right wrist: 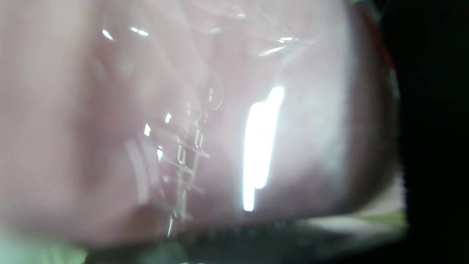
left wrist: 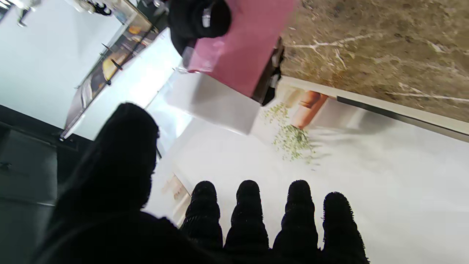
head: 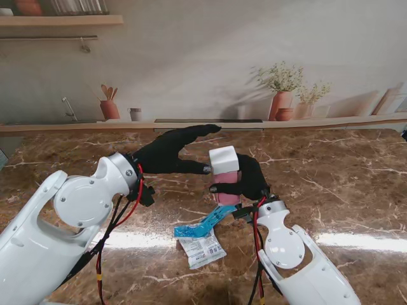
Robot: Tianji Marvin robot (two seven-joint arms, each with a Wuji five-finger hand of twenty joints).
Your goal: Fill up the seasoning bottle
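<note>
Above the tabletop [head: 331, 165], the seasoning bottle [head: 225, 175] is clasped upright by the right hand [head: 249, 179] (still capped), the empty left hand [head: 172, 152] spread beside its cap.

You have the seasoning bottle [head: 224, 175] upright in the right hand [head: 249, 179], the left hand [head: 170, 152] just to its left with fingers apart, and a torn sachet [head: 202, 244] on the table [head: 343, 184] nearer to you than both.
</note>
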